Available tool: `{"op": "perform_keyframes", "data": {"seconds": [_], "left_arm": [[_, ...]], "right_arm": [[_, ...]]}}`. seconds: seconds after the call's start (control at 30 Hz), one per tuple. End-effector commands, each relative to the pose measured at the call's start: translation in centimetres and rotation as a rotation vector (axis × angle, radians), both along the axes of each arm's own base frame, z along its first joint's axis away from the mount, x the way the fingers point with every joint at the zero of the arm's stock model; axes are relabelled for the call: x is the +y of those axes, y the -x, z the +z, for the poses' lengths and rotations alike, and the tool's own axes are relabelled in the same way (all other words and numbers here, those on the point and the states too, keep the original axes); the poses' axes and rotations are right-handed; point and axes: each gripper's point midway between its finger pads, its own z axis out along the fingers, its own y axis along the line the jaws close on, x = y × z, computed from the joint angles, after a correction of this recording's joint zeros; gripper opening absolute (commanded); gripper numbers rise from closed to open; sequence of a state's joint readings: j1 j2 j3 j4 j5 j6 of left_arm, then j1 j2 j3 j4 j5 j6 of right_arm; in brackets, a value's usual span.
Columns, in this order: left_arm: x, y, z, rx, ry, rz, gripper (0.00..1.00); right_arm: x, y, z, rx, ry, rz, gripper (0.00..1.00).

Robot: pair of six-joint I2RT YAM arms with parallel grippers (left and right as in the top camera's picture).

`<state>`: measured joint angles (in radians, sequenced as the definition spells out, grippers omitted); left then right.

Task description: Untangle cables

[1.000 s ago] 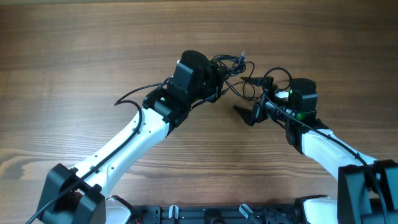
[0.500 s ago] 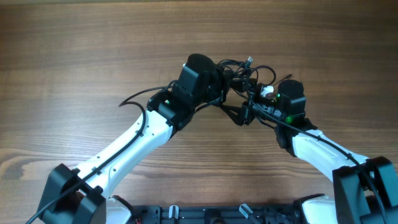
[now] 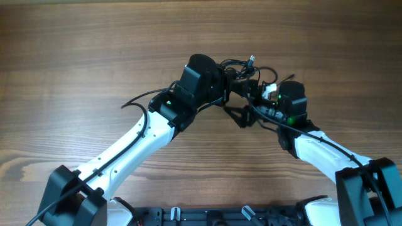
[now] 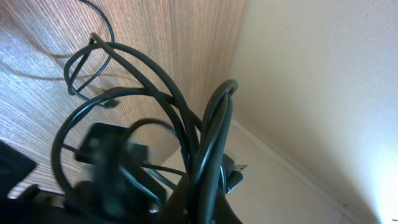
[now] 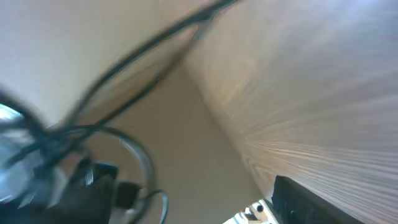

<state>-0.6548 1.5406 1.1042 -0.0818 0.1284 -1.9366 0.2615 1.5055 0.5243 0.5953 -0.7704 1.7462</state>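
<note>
- This looks like an indoor robot test bench, the sort found in a lab.
- Two white-and-black robot arms, the left arm (image 3: 132, 141) and the right arm (image 3: 320, 147), reach over a wood-grain tabletop (image 3: 75, 50).
- Black mounting hardware (image 3: 207, 216) lines the near edge.
- A plain cream wall (image 4: 323, 74) rises at the tabletop's edge.

Our left arm stretches in from the near left, its black wrist tipped forward, and our left hand (image 3: 231, 85) is clamped fully shut on the cables (image 4: 205, 143). Our right arm comes in from the near right, elbow bent, its wrist turned toward the left hand. Our right hand (image 3: 248, 105) sits just beside the left hand, fingers spread wide apart.
</note>
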Motion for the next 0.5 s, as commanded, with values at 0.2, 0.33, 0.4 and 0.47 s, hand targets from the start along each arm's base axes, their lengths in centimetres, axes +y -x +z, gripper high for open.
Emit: {"op": "perform_keyframes", "data": {"seconds": [0.2,0.33,0.4,0.47], "left_arm": [[0.6,-1.9,3.0,-0.068,0.098,0.046,0.04],[1.5,-2.8,3.4,-0.083,0.107,0.073,0.04],[2.6,-3.7,3.6,-0.09,0.111,0.101,0.04],[4.0,-5.0,4.2,-0.116,0.125,0.139,0.04]], "right_arm": [[3.1,4.0,-3.7,-0.222,0.261,0.257,0.69],[2.0,5.5,-6.6,-0.239,0.397,0.34,0.61],[1.4,6.7,-8.0,-0.211,0.443,0.388,0.6],[0.6,7.9,-9.2,-0.175,0.48,0.431,0.59]]}}
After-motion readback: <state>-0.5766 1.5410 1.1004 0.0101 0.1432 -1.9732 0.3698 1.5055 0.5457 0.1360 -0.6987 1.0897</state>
